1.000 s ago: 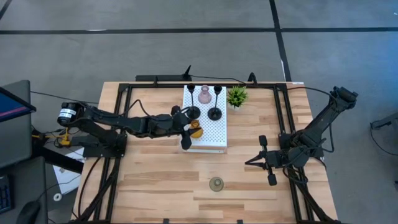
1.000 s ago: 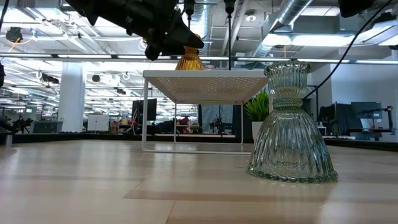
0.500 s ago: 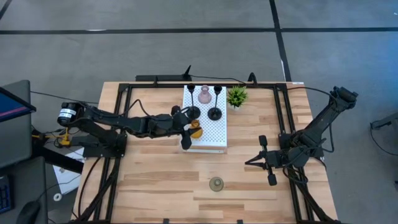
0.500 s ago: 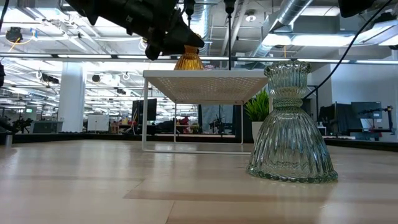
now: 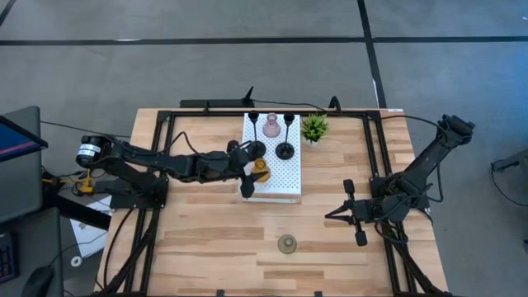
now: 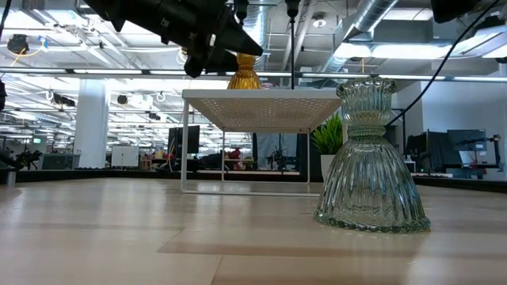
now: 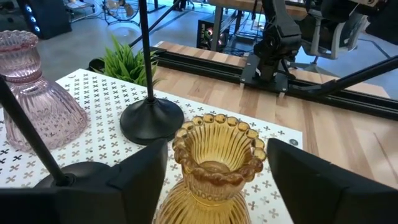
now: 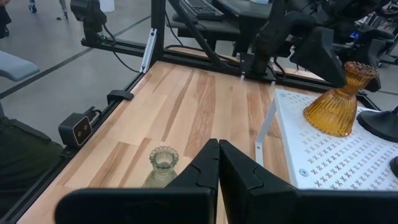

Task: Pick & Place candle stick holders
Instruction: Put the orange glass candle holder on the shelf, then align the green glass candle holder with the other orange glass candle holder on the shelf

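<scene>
An amber glass holder [image 5: 262,168] stands upright on its base on the white perforated stand [image 5: 276,188]. My left gripper [image 5: 254,169] is open, with one finger on each side of the holder's top. On the same stand are a pink glass holder [image 5: 271,126] and two black holders [image 5: 256,148] [image 5: 285,151]. A pale grey-green glass holder [image 5: 287,243] stands on the table near the front edge. My right gripper [image 5: 332,214] is shut and empty, to the right of the grey-green holder. My left gripper comes level from the table's left. Its fingers [image 7: 140,174] [image 7: 323,186] stand close on either side of the amber holder's scalloped rim [image 7: 219,127]. I cannot tell whether they touch it. The holder rests on the stand.
A small green potted plant [image 5: 314,127] stands just right of the stand's far corner. Black frame rails run along the table's left, right and far sides. Bare wood lies between the stand and the grey-green holder.
The amber holder has shifted slightly to the right on the stand. Its neck, which a finger covered in the earlier low views, now shows below the fingertip.
</scene>
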Robot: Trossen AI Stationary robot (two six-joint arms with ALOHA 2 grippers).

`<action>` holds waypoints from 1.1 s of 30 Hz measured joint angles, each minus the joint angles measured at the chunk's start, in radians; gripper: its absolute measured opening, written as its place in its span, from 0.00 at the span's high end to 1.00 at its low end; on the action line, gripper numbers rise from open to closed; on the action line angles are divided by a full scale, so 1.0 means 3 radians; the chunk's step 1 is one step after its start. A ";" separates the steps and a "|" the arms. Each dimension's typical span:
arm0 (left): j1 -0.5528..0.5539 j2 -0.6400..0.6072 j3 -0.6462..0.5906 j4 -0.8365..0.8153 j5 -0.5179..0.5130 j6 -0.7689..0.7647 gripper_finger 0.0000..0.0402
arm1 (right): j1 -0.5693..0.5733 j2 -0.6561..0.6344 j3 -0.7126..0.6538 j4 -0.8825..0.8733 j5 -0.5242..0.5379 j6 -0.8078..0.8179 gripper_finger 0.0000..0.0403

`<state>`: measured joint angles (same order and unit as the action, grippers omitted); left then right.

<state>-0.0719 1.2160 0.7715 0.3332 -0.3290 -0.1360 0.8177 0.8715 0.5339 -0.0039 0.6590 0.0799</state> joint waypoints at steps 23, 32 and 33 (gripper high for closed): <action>0.0001 0.0000 0.0000 0.0469 0.0000 0.0465 0.14 | 0.0000 0.0000 0.0000 -0.0075 -0.0001 0.0088 1.00; -0.0093 -0.0196 -0.0005 0.0679 0.0161 0.0467 0.16 | 0.0001 0.0000 0.0000 -0.0076 -0.0005 0.0088 1.00; -0.0108 -0.0240 -0.0004 0.0691 0.0236 0.0466 0.17 | 0.0001 0.0000 0.0000 -0.0078 -0.0009 0.0088 1.00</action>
<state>-0.1043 1.1440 0.7704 0.5405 -0.2582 0.0039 0.8178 0.8715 0.5339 -0.0274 0.6562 0.1065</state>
